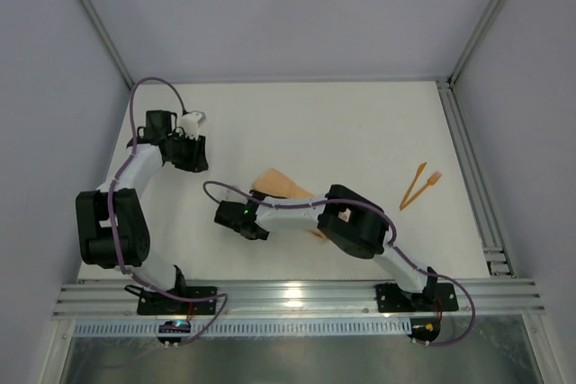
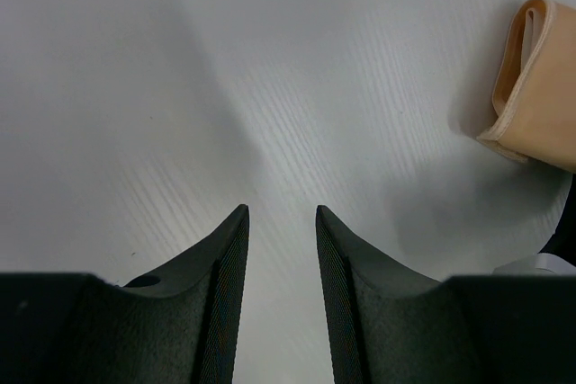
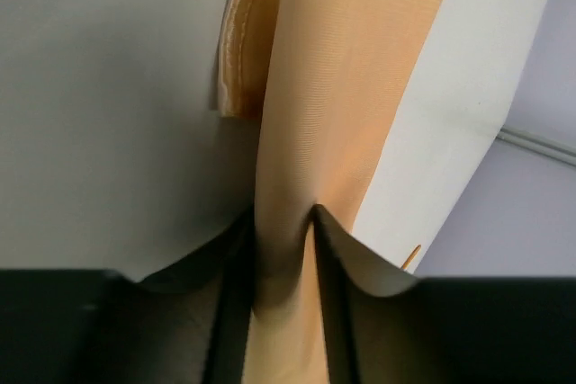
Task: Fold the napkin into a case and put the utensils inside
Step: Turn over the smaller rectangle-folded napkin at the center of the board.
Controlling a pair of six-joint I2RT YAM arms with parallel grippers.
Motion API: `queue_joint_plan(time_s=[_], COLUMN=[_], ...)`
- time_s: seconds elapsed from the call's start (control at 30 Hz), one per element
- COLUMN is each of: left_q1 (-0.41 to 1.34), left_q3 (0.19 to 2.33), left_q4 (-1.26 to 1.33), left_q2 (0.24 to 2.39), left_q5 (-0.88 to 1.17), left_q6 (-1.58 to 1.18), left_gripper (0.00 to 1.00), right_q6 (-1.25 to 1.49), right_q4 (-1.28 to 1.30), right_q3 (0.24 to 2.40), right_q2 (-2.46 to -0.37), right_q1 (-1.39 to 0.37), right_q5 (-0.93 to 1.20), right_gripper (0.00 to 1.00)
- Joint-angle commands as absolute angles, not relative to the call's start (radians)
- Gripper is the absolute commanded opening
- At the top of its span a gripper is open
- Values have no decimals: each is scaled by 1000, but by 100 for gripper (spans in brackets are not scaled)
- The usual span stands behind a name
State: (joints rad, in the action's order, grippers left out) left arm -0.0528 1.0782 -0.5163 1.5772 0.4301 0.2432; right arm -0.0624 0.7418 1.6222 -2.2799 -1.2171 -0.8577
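Note:
The peach-orange napkin (image 1: 279, 188) lies folded into a narrow strip near the table's middle, mostly under my right arm. My right gripper (image 1: 259, 229) is partly open around one end of it. In the right wrist view the cloth (image 3: 342, 69) runs between the jaws of the right gripper (image 3: 281, 213). The folded end of the napkin (image 2: 540, 87) shows at the right edge of the left wrist view. My left gripper (image 1: 191, 155) hovers at the back left. In its own view the left gripper (image 2: 282, 211) is open over bare table. Two orange utensils (image 1: 418, 186) lie together at the right.
A metal rail (image 1: 472, 177) runs along the table's right edge, close to the utensils. Grey walls (image 1: 288, 15) enclose the back and sides. The right arm's elbow (image 1: 355, 222) sits low over the near part of the napkin.

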Motion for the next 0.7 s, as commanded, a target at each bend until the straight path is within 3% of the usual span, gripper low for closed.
queue_joint_plan(time_s=[0.0, 0.07, 0.27, 0.43, 0.67], left_q1=[-69, -78, -89, -87, 26], left_q3=[1115, 1118, 1127, 1131, 1163], left_q4=[-512, -511, -511, -508, -502], left_q2=[1546, 1548, 1552, 1559, 1577], left_q5=[442, 442, 451, 448, 378], left_q6=[244, 245, 238, 224, 207], left_gripper=[38, 38, 39, 39, 42], right_q6=[41, 41, 23, 47, 283], right_q4=[684, 678, 628, 582, 649], right_q3=[1658, 1673, 1687, 1648, 1345], right_q2=[-2247, -2238, -2163, -2033, -1610], right_q1=[-1241, -1252, -1281, -1281, -1166], right_q5=[-671, -657, -586, -499, -385], right_gripper=[41, 52, 66, 66, 63])
